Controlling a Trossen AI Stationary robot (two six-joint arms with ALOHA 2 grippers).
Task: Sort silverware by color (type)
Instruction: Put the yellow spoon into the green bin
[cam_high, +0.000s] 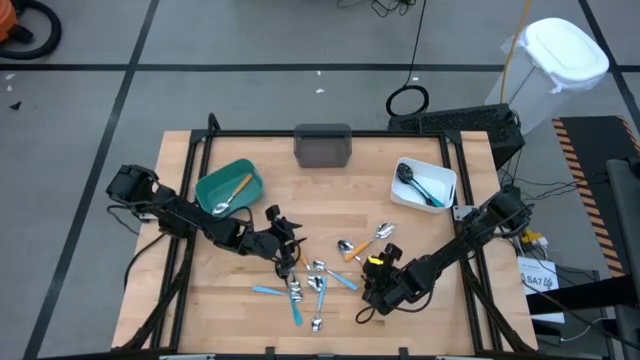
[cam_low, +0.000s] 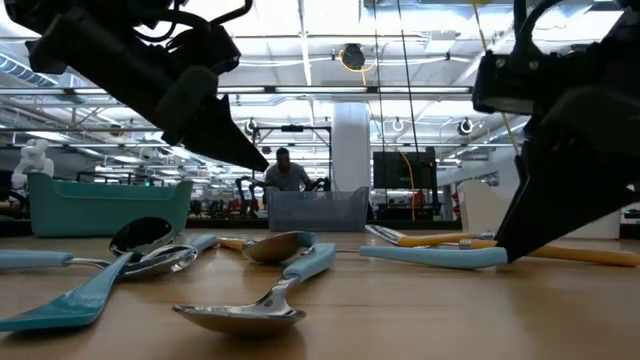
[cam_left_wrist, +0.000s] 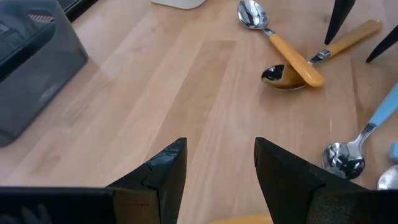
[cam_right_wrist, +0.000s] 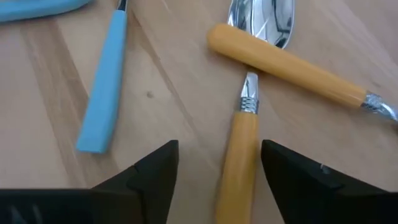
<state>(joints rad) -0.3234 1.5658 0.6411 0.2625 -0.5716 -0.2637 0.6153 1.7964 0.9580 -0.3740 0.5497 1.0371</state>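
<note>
Between the right tool's spread fingers lies an orange-handled utensil: light, stiff, slippery; grip mid-handle. Left tool open, empty.

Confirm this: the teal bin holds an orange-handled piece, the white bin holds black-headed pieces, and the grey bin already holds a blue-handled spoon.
Not quite. In the high view the grey bin is empty. The teal bin does hold an orange-handled piece, and the white bin holds black-headed pieces.
</note>
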